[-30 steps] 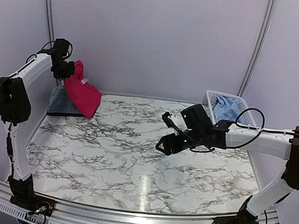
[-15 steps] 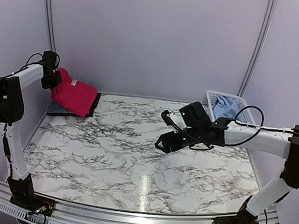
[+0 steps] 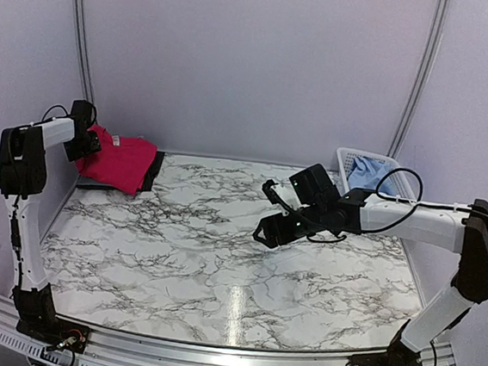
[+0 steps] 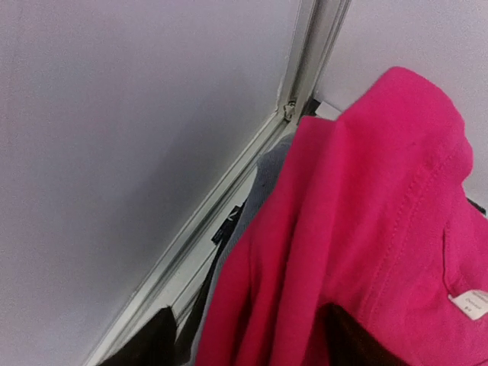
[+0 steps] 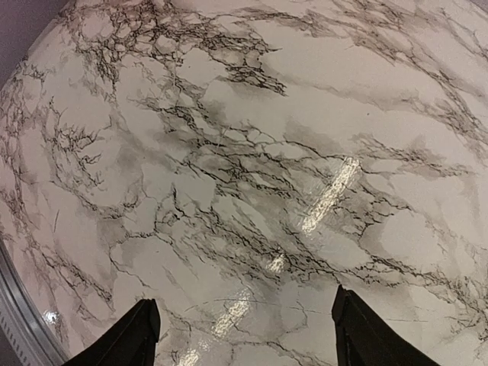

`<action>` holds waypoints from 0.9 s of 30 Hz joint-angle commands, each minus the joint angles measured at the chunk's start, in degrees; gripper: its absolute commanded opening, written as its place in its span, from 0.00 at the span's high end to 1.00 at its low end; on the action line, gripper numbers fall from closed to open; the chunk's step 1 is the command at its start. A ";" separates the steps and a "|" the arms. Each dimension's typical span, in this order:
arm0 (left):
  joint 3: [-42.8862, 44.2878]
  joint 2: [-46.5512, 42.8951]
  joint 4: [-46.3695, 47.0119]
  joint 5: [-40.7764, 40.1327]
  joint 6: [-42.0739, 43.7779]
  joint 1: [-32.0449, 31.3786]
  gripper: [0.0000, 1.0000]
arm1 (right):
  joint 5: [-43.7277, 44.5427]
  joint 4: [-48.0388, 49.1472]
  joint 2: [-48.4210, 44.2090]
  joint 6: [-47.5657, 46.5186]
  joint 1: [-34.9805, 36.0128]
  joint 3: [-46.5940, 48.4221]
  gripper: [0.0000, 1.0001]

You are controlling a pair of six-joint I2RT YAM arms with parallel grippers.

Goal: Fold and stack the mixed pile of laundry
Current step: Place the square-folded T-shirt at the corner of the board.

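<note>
Folded bright pink T-shirt (image 3: pixel 121 162) atop a grey garment (image 4: pixel 261 185), far-left corner of the marble table (image 3: pixel 218 271). Left gripper (image 4: pixel 252 339), jaws spread around the shirt's edge, contact uncertain; right gripper (image 3: pixel 265 213), jaws spread wide above the table.

Right end effector (image 5: pixel 244 299), jaws apart

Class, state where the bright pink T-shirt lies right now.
Top view: the bright pink T-shirt lies in the marble table's far-left corner, atop a dark garment.
</note>
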 commanded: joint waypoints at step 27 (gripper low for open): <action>4.57 -1.45 -2.34 16.93 10.81 -11.42 0.11 | -2.67 0.54 0.75 -0.24 -0.71 0.45 0.26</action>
